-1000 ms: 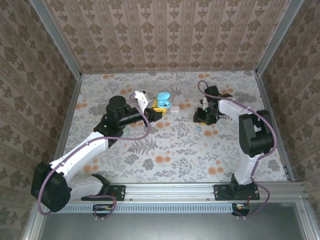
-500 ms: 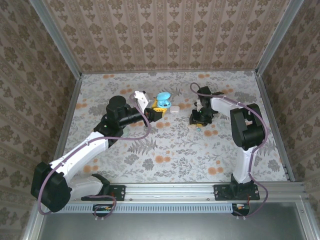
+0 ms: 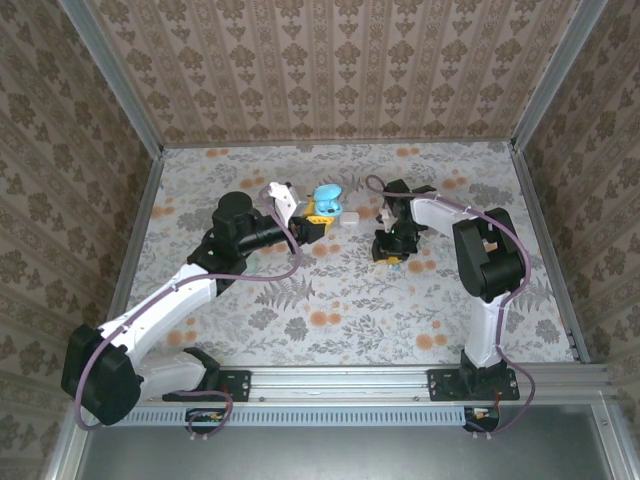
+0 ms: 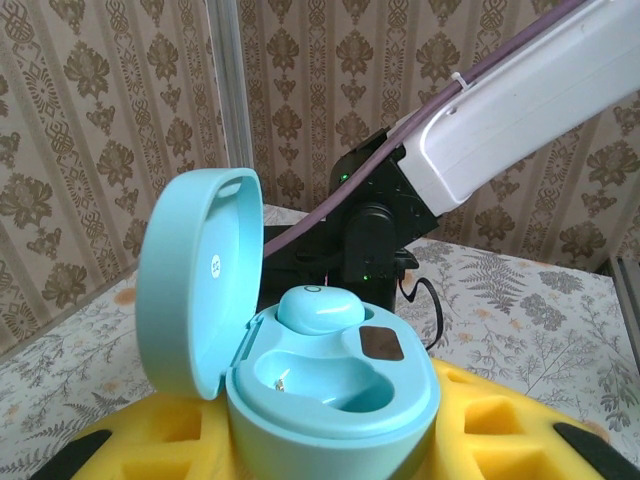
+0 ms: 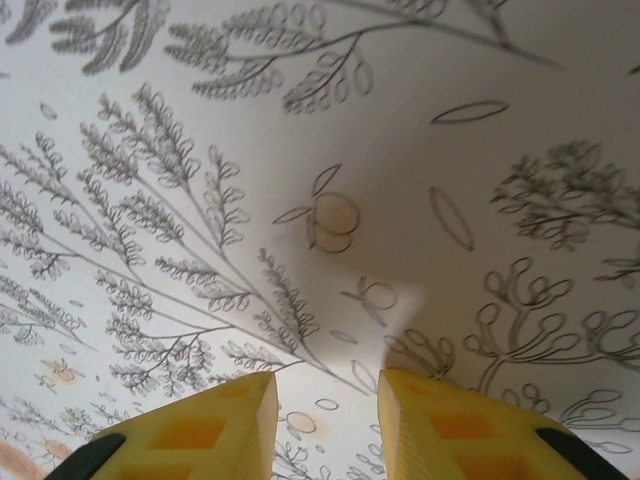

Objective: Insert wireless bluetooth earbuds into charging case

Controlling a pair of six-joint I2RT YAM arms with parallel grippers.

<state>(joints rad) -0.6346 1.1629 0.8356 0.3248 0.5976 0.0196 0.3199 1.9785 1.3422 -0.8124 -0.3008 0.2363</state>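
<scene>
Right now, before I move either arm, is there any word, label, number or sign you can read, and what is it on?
Inside of the charging case lid: one small dark printed mark, turned sideways, too small to read.
Rounded bump in the case: a faint ring, no letters.
Wallpaper and tablecloth: pattern only, no text.
</scene>
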